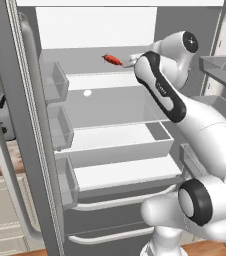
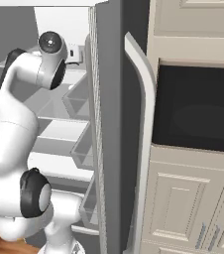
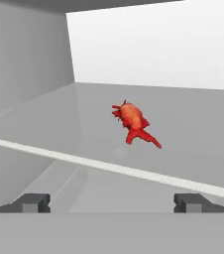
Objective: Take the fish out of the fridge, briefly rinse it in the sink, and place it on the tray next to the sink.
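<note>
While the fridge (image 1: pixel 30 125) stands with its door swung wide, we are at the very first step of the task: reaching in for the fish (image 3: pixel 133 123). It lies on the top glass shelf (image 3: pixel 193 134) of the white interior, set back from the shelf's front edge and roughly midway across it, with its pointed tail turned toward that front edge and toward us. In the left base view the fish (image 1: pixel 111 59) shows as a small red shape just ahead of the wrist, near the shelf's front edge.

Our gripper (image 3: pixel 113 202) hangs in front of the shelf edge with its jaws spread fully apart and nothing between them; the two dark fingertips (image 3: pixel 33 202) rise at the bottom of the hand view, well apart from the fish. The rinse and the placing are yet to come.

We judge that the next move calls for a forward reach over the front edge, so the fingers straddle the slim body. The jaws would then close across its thicker middle, not on the thin tail. The fish lies at a slant to the fingers, so we may need a small wrist turn first.
</note>
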